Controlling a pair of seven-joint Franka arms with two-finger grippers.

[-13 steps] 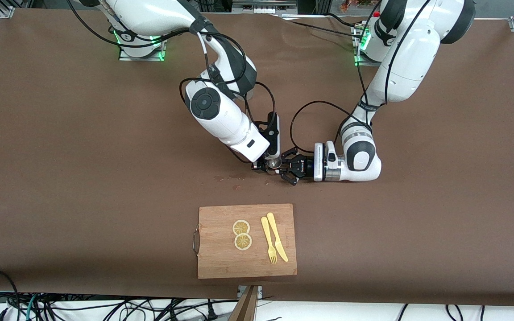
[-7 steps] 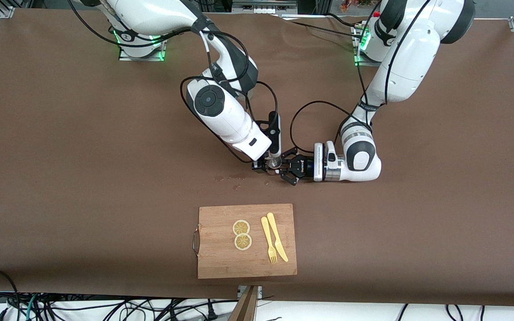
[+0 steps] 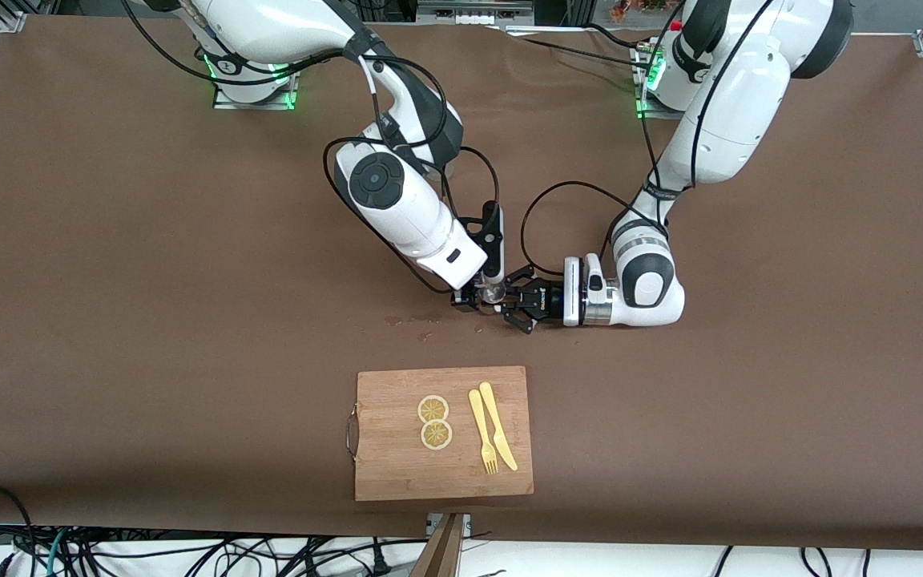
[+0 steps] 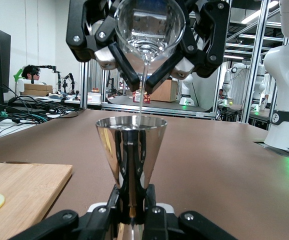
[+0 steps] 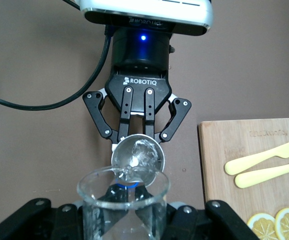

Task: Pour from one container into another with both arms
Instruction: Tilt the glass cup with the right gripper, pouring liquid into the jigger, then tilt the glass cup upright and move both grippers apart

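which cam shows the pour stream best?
Left wrist view: side-on, the thin stream falls from the tilted glass into the jigger. Right wrist view looks down over the glass rim, showing only liquid landing in the jigger. Front view hides it under the arms.

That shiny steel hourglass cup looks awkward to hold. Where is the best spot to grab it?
At the narrow waist, from the side, as the left gripper does now. The shiny steel hourglass-shaped jigger flares above and below the waist, so it cannot slip through, and the mouth stays open under the small clear glass in the right gripper.
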